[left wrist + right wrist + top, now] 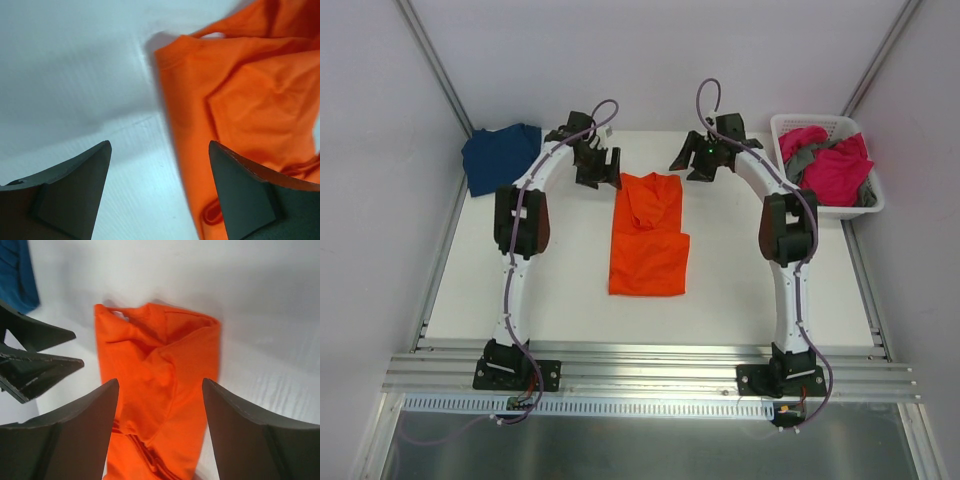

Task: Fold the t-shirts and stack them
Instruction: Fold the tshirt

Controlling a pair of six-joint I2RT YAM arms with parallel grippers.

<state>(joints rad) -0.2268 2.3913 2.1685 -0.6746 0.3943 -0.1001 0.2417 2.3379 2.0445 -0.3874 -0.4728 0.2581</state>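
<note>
1. Orange t-shirt (648, 235) lies between my two sets of jaws, collar end just below them. The sides look folded in, so I'd call it half done.
2. My left gripper (598, 165) is spread wide and holding nothing, with the shirt's edge beneath one finger.
3. My right gripper (705, 160) is the same, wide and empty, cloth under the gap.
4. The navy t-shirt (500, 155) sits outside the left jaws, folded-ish, with nothing stacked on it.
5. The pink t-shirt (840, 165) and grey t-shirt (798, 158) are bunched in the basket (865, 205) outside the right jaws, so most of the job is left.

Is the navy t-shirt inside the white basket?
No, the navy t-shirt lies at the far left, well apart from the basket at the far right.
</note>
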